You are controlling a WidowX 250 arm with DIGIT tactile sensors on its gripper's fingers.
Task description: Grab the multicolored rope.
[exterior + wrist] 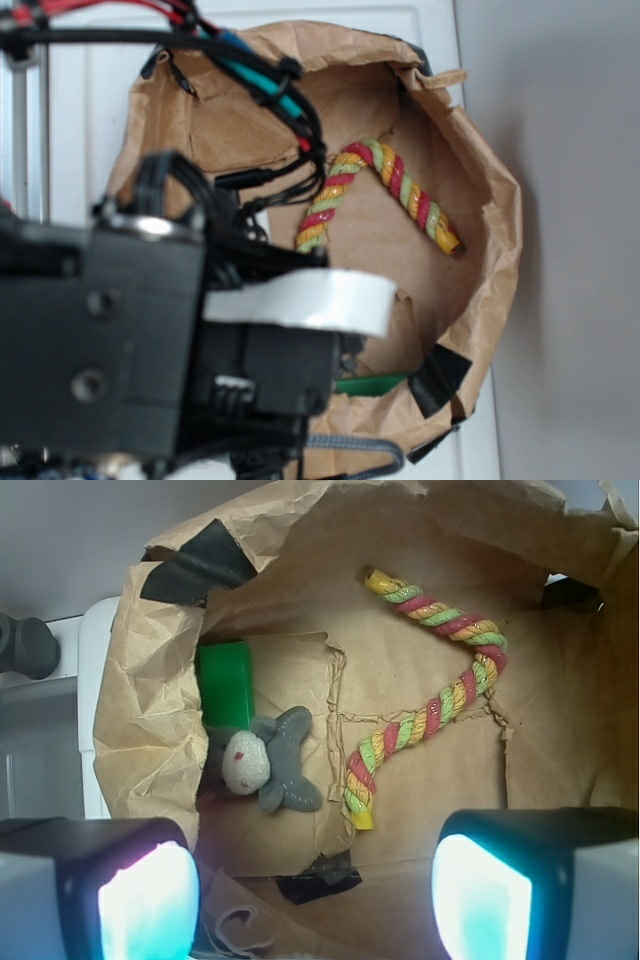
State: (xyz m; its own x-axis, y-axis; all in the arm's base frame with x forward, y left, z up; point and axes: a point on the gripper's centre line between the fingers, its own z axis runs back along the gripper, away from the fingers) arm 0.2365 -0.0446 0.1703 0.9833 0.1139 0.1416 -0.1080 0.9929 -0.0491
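Note:
The multicolored rope (440, 705) lies bent in an elbow on the floor of a brown paper bag (150, 680), its red, yellow and pale green strands ending in yellow tips. In the exterior view the multicolored rope (385, 190) shows past the arm, right of centre. My gripper (315, 900) hangs above the bag's near side, open, with nothing between its glowing pads (145, 900). The rope's near yellow end sits just above the gap between them. The gripper itself is hidden in the exterior view behind the black arm body (150, 340).
A small grey plush toy (262, 762) lies left of the rope, beside a green block (224, 685). Black tape patches (190, 565) hold the bag's crumpled walls. The bag's walls stand up all around the floor. A white surface (250, 20) lies under the bag.

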